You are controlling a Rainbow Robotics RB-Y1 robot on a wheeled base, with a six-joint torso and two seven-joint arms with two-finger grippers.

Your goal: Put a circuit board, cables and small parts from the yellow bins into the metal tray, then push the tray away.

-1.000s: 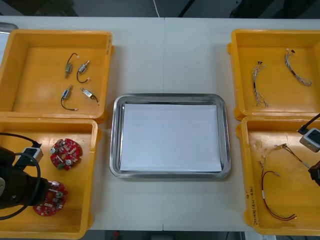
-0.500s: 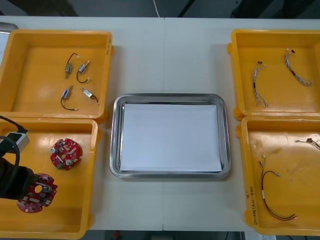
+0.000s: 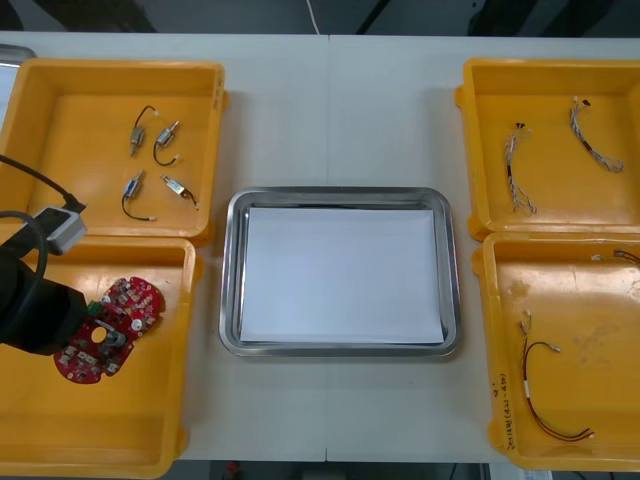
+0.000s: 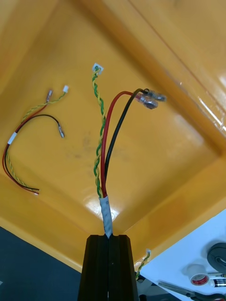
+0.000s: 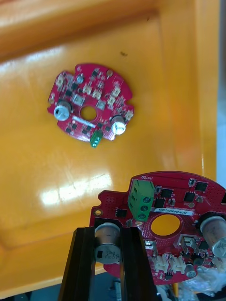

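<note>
My left gripper [image 3: 80, 335] hangs over the near left yellow bin [image 3: 150, 440], shut on a round red circuit board [image 3: 88, 355]. In the left wrist view its fingers [image 5: 82, 254] clamp that board [image 5: 165, 225] at a silver can on its edge. A second board [image 5: 89, 110] lies on the bin floor below [image 3: 135, 298]. My right gripper [image 4: 109, 237] is shut on the taped middle of a cable [image 4: 106, 155] of red, black and twisted yellow-green wires, lifted over the near right bin [image 4: 155, 155]. The metal tray [image 3: 340, 195] sits in the middle, white inside.
The far left bin [image 3: 60, 70] holds several small metal parts [image 3: 155, 160]. Twisted cables [image 3: 518, 170] lie in the far right bin [image 3: 480, 70]. A red and yellow cable [image 3: 545, 395] rests in the near right bin [image 3: 495, 330], seen also in the right wrist view [image 4: 23, 136].
The left gripper has carried its board up off the bin floor, toward the far side and the second board. The right gripper has drawn out of the front view with all but the tips of its cable.
</note>
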